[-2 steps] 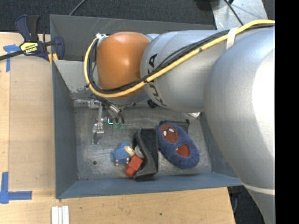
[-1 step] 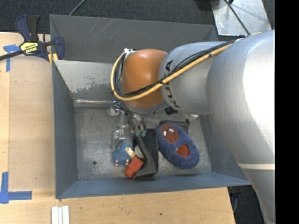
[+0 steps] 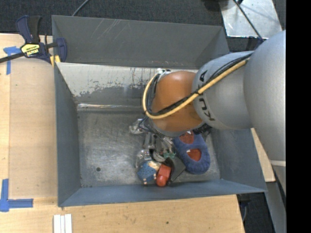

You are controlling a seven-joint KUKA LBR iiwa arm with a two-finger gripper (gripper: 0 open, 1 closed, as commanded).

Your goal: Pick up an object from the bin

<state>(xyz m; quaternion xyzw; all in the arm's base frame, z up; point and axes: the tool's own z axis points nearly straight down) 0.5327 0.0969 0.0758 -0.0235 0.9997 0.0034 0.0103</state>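
Observation:
My gripper (image 3: 154, 148) hangs below the orange wrist cover, low over the front middle of the bin. Just below it, against the front wall, lies a small round blue thing (image 3: 145, 172) with pale patches. A small red piece (image 3: 164, 175) rests right beside that, touching a flat black piece (image 3: 176, 170). To the gripper's right lies a fuzzy blue slipper-shaped thing (image 3: 196, 155) with a red-orange spot on top. Part of the blue slipper is hidden under the wrist cover.
The loose things are bunched at the front right of the bin floor. The arm and its cover reach in from the right and hide the floor's back right. The left half of the floor is bare scuffed metal.

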